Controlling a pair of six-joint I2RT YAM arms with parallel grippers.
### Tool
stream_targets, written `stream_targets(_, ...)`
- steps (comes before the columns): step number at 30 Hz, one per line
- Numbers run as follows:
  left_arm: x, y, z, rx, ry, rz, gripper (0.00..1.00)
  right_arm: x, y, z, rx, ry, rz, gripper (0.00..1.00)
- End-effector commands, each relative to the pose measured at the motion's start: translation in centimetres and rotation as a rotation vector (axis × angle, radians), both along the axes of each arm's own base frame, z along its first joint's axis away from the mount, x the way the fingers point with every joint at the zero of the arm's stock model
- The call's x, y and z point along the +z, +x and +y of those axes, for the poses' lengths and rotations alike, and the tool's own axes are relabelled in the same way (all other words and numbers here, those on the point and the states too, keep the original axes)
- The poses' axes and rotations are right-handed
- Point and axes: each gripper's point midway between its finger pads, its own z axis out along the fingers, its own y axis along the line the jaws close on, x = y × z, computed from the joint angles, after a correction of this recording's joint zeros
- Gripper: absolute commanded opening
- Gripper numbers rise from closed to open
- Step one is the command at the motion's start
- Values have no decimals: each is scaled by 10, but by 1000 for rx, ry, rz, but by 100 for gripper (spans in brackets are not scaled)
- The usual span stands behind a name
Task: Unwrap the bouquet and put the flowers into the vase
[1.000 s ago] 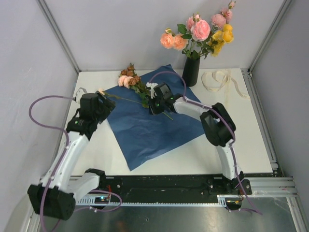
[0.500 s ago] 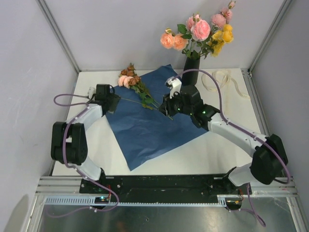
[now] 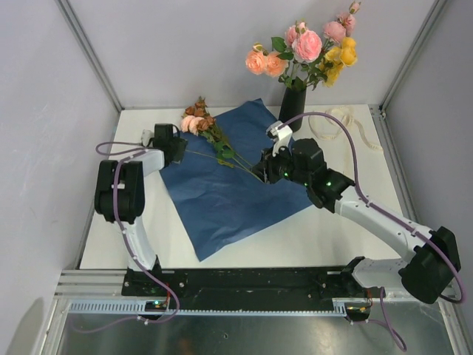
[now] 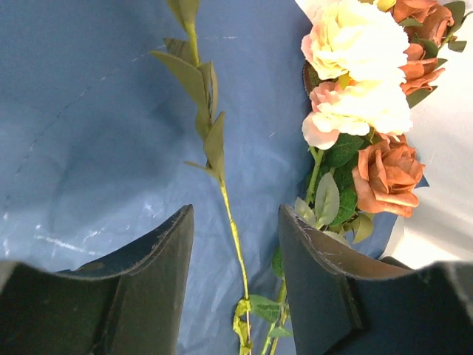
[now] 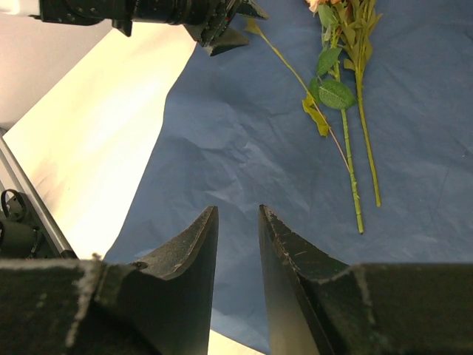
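Left hand (image 4: 236,222), half open, straddles one stem (image 4: 225,200) of the flowers (image 4: 362,89) near their heads; right hand (image 5: 238,218), narrowly parted and empty, nearer the stem ends

Right tool (image 5: 238,211), jaws slightly parted, seemingly empty, hangs over blue paper (image 5: 244,133) near flower stems (image 5: 352,181).

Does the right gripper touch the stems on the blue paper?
Apart. In the right wrist view, bare blue paper lies between the right gripper and the stems.

Just my little lab test cell
Plain grey panels (image 3: 185,52) box in my white counter (image 3: 355,229), and I'm bolted to a metal rail (image 3: 244,305) up front.
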Motion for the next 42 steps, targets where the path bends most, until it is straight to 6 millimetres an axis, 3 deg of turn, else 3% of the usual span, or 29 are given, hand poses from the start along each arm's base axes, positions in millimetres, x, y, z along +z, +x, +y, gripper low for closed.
stream_targets(1, 7, 24, 4, 41, -13, -60, 54, 19, 1, -7, -24, 24, -67, 34)
stream_targets(6, -10, 28, 5, 49, -21, -32, 54, 23, 0, -10, -30, 29, -83, 34)
stream_targets(10, -11, 32, 5, 43, -18, -39, 50, 29, -1, -13, -36, 37, -94, 34)
stream_targets(17, -3, 38, 15, 10, 74, -62, 20, 41, -7, -16, -38, 71, -106, 34)
stream_targets(25, -11, 37, 13, 2, 34, -59, 26, 49, -12, -21, -46, 92, -115, 34)
stream_targets(29, -12, 40, 10, -11, 20, -62, 37, 54, -15, -22, -48, 104, -121, 33)
stream_targets(34, -20, 42, 7, -12, -6, -53, 29, 55, -17, -23, -50, 108, -122, 33)
stream_targets(36, -19, 42, 5, -20, -18, -56, 18, 55, -17, -24, -53, 107, -125, 33)
stream_targets(38, -6, 42, 4, -29, -12, -87, 5, 54, -17, -25, -58, 102, -128, 33)
stream_targets(42, 43, 42, 8, -65, 48, -182, 0, 54, -16, -27, -68, 101, -137, 33)
